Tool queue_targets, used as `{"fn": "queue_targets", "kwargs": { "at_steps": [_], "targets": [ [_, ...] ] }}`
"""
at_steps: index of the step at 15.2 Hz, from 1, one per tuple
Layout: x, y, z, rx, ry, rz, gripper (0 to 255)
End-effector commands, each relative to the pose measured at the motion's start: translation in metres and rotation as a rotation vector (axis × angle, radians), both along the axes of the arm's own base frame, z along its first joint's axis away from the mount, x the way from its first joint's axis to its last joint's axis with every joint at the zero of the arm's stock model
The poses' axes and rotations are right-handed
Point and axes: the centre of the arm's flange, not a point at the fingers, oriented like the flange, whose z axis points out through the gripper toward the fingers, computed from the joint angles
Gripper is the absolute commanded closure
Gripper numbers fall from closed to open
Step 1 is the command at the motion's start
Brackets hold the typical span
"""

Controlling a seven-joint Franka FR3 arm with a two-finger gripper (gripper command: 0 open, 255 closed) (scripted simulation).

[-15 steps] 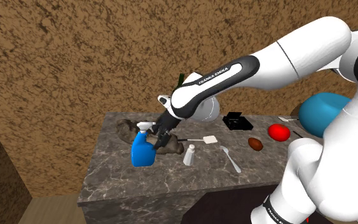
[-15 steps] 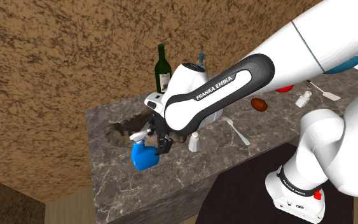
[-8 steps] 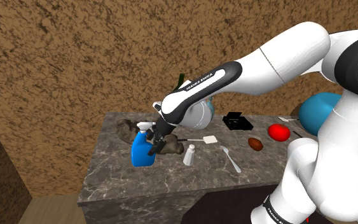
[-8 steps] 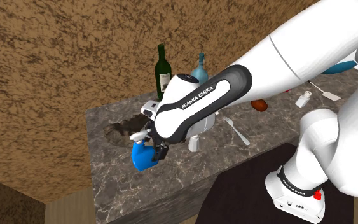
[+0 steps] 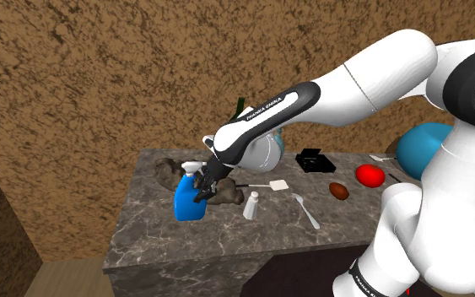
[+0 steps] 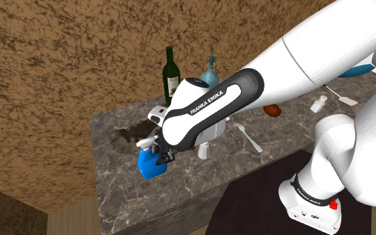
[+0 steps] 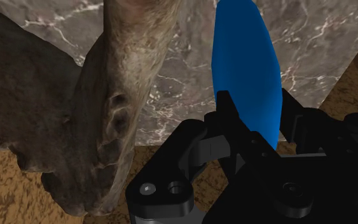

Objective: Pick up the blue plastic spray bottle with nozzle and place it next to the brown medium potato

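The grasp is in hand: the end effector (image 5: pixel 202 191) is closed on the blue spray bottle (image 5: pixel 185 205), with its fingers (image 7: pixel 229 118) clasping the body. The bottle seems to rest on the marble counter (image 5: pixel 168 240), toward the shoulder view's left and just beside a gnarled brown lump (image 7: pixel 107 108). The next move calls for a clean lift, then a carry rightward over the white shaker (image 5: pixel 250 205) to the brown potato (image 5: pixel 338 191).

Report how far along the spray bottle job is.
Done: the gripper is at the blue spray bottle, with its fingers clasping the body. In hand: the grasp itself. The bottle looks low on the marble counter, not clearly lifted. Left: carry it across to the brown potato and set it down beside it.
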Motion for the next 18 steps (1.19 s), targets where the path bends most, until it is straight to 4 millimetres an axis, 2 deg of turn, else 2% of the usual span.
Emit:
{"fn": "queue_targets", "kwargs": {
  "at_steps": [1, 8, 18],
  "targets": [
    [0.000, 0.000, 0.000, 0.000, 0.000, 0.000, 255],
    [0.000, 0.000, 0.000, 0.000, 0.000, 0.000, 255],
    [0.000, 0.000, 0.053, 0.000, 0.000, 0.000, 255]
  ]
}}
